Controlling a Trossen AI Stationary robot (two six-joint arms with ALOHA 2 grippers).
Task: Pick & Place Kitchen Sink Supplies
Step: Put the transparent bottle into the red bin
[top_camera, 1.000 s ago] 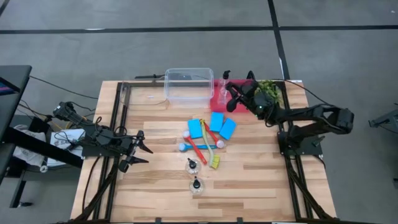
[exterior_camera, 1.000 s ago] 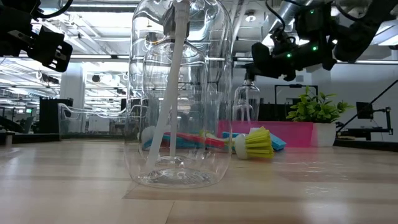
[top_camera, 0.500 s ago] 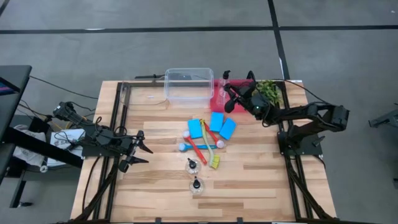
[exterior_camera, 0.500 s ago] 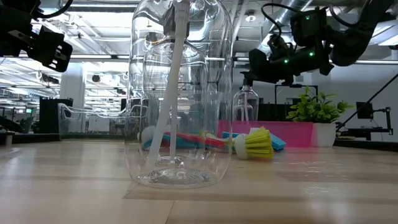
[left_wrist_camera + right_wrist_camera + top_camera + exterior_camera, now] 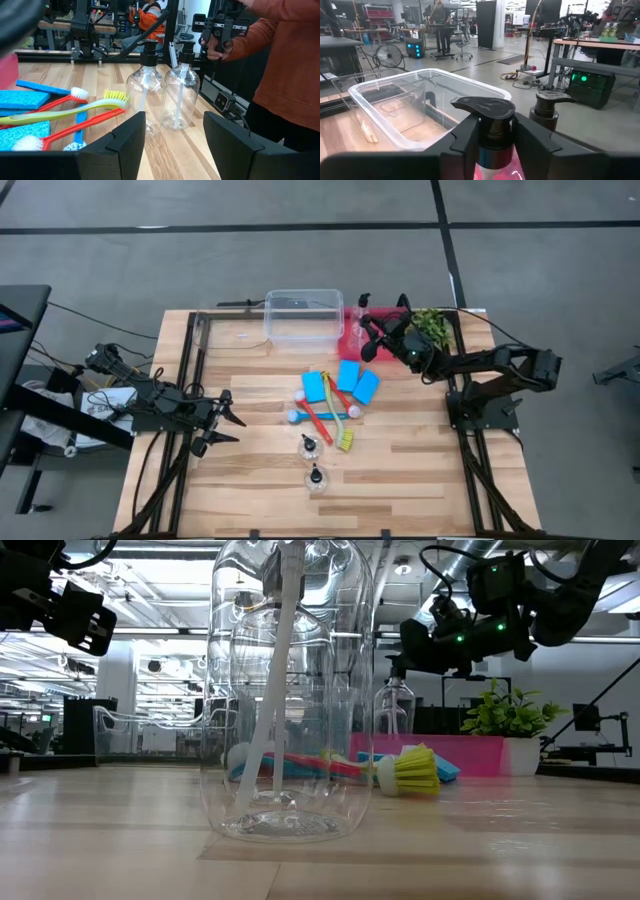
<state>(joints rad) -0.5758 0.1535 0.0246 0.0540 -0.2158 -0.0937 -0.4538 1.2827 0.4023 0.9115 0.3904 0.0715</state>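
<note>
The right gripper (image 5: 492,145) is clamped on a pump bottle (image 5: 490,125) over the red tray (image 5: 352,340), beside the clear tub (image 5: 303,316); a second bottle (image 5: 551,112) stands just behind. Open wood lies left of the tub. The left gripper (image 5: 222,429) hangs spread there. Three blue sponges (image 5: 347,377), four brushes (image 5: 322,417) and two pump bottles (image 5: 313,461) sit mid-table.

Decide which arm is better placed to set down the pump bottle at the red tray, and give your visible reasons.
Right. The right gripper is shut on a pump bottle over the red tray; the left gripper waits open at the table's far side.
</note>
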